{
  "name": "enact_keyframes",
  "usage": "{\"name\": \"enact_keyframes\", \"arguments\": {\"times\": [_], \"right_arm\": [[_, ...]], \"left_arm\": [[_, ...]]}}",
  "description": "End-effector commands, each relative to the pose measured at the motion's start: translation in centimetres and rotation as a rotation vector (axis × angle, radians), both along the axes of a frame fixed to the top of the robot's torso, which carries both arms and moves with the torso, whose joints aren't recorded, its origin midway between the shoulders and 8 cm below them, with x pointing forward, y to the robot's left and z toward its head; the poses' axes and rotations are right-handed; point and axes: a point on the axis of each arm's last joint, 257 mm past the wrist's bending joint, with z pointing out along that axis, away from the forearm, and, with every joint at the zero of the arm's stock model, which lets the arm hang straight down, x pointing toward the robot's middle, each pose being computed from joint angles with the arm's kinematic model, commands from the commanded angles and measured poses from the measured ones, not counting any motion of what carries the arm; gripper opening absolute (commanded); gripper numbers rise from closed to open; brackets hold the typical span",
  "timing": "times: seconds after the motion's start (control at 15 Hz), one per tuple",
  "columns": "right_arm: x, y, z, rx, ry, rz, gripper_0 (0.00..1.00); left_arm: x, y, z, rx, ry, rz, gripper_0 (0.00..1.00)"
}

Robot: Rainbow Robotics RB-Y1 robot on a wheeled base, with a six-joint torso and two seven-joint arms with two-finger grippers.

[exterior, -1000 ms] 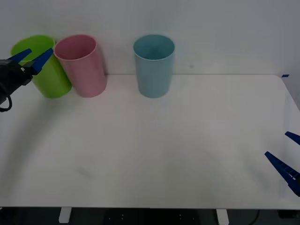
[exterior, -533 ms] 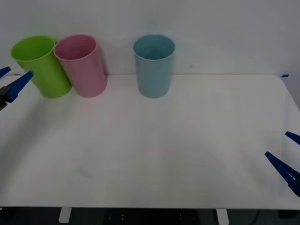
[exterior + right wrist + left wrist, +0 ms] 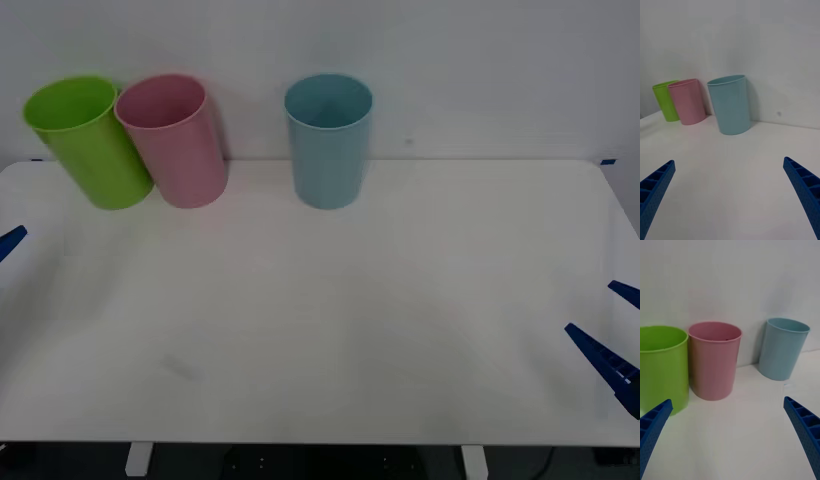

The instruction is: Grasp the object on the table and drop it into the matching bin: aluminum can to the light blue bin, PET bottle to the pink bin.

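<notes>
Presently, the left gripper (image 3: 730, 438) is spread wide, empty, facing the pink bin (image 3: 714, 360) straight ahead, lime green bin (image 3: 660, 365) touching it, light blue bin (image 3: 784, 348) apart. Bin contents indiscernible. Right gripper (image 3: 728, 197) likewise spread, high over the table (image 3: 350, 320).

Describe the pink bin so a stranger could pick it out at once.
Look along the far edge of the white table, by the wall. Three tall cup-shaped bins stand there; the pink bin is the middle one, close beside the lime green bin, apart from the light blue bin.
</notes>
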Motion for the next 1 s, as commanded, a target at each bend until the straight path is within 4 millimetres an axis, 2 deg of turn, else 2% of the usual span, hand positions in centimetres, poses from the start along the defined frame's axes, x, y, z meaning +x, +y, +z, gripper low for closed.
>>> {"name": "enact_keyframes", "arguments": {"times": [0.07, 0.6, 0.8, 1.0], "right_arm": [[0.0, 0.0, 0.0, 0.000, 0.000, 0.000, 1.00], [0.0, 0.0, 0.0, 0.000, 0.000, 0.000, 1.00], [0.0, 0.0, 0.0, 0.000, 0.000, 0.000, 1.00], [0.0, 0.0, 0.0, 0.000, 0.000, 0.000, 1.00]], "left_arm": [[-2.1, 0.4, -1.5, 0.034, 0.032, -0.002, 1.00], [-6.6, 1.6, -5.4, 0.125, 0.099, -0.009, 1.00], [-8.7, 2.0, -7.3, 0.133, 0.152, -0.011, 1.00], [-10.1, 2.0, -8.4, 0.125, 0.182, -0.014, 1.00]]}}
